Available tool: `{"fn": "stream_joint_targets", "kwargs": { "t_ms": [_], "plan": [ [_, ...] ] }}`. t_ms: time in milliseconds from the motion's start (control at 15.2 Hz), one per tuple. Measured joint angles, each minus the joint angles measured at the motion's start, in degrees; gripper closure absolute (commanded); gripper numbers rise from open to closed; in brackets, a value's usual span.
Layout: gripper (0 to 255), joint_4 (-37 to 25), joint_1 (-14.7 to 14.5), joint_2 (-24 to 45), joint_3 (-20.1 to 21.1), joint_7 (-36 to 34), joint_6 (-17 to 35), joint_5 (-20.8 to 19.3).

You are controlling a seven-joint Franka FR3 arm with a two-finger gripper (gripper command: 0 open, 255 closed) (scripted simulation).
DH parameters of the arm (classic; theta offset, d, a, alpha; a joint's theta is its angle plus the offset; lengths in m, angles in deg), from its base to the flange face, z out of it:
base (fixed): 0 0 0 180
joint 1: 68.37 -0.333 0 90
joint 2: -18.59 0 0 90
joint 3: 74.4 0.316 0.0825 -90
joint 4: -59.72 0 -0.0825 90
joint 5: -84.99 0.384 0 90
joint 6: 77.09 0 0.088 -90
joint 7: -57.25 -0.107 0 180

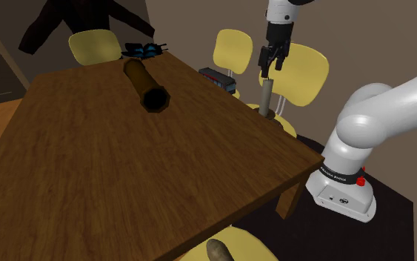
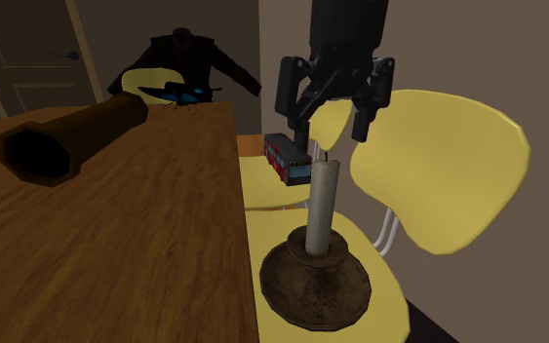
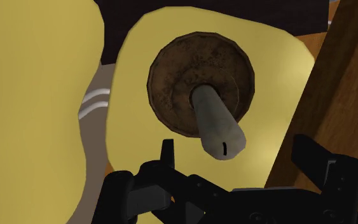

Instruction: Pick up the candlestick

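A wooden table [image 2: 116, 253] lies just beside the fingers [image 2: 288, 90], carrying a dark hollow tube [image 2: 72, 136] well apart from them. Yellow chairs [image 2: 448, 166] stand below and behind the fingers; a red-and-blue box [image 2: 284, 156] rests on one nearby.
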Motion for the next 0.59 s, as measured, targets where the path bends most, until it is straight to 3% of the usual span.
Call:
{"fn": "stream_joint_targets", "kwargs": {
  "t_ms": [462,528,594],
  "plan": [
    [0,5.58,0.31,-0.42,-0.57,0.00,4.86,-0.19],
    [255,5.83,0.31,-0.36,-0.58,0.00,5.18,-0.20],
    [255,5.93,0.31,-0.33,-0.60,0.00,5.33,-0.21]
  ]
}}
